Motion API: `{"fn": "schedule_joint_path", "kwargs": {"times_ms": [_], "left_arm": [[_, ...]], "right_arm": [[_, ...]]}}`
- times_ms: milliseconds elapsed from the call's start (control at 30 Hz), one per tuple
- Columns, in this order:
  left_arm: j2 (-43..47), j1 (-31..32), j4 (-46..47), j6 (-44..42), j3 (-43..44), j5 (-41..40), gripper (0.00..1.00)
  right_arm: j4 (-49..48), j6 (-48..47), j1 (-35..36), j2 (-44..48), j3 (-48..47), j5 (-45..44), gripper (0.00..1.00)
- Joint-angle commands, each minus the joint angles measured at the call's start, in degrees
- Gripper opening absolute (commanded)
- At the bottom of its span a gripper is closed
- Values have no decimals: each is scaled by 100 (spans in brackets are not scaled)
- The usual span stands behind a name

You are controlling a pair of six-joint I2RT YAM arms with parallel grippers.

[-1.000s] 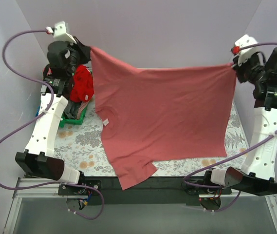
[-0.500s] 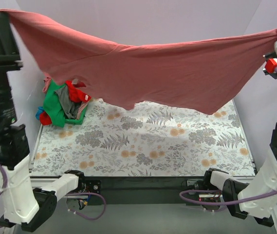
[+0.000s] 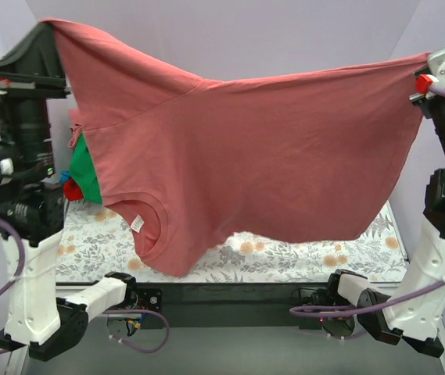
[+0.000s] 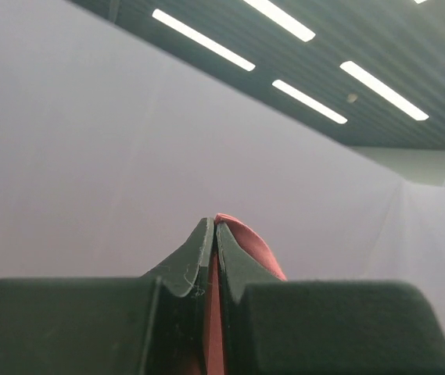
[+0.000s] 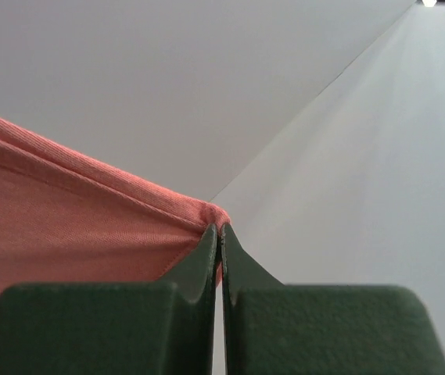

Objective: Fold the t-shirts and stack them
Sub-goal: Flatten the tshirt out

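Robot lab test cell. Plain pale lavender screens (image 3: pixel 238 35) box the table in at the back and on both sides. A left arm (image 3: pixel 30 266) and a right arm (image 3: pixel 433 266), white and black, are bolted to a dark base bar (image 3: pixel 230 301), with purple cables (image 3: pixel 19 248) looping loose. A floral table cover (image 3: pixel 308 254) is the one domestic touch. Left wrist view: dark ribbed ceiling (image 4: pixel 378 47) with long strip lights (image 4: pixel 304 101), institutional.

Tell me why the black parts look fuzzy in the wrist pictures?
Left wrist view: the base of the left gripper is likely too near the lens to focus. Right wrist view: same blur on the right gripper; the t-shirt hem looks crisp.
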State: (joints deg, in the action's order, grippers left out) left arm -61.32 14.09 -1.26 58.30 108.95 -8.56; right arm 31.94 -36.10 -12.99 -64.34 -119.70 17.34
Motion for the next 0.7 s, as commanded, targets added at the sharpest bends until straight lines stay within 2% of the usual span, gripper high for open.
{"fn": "schedule_joint_path", "kwargs": {"times_ms": [0, 267, 400, 533, 667], "left_arm": [[-196, 24, 99, -398, -540, -533, 0], [-582, 15, 933, -566, -2699, -753, 0], [-1370, -64, 1294, -461, -3360, -674, 0], [-2241, -275, 1470, -258, -3477, -420, 0], [-3034, -450, 1444, -162, -3231, -191, 0]], "right_arm": [[-355, 94, -1, -79, 630, -39, 1], [-926, 138, 7, 237, 3159, 269, 1], [-1374, 208, 7, 238, 4269, 419, 1], [-1945, 226, 16, -60, 4999, 454, 1], [-2227, 252, 34, -465, 5299, 437, 1]]}}
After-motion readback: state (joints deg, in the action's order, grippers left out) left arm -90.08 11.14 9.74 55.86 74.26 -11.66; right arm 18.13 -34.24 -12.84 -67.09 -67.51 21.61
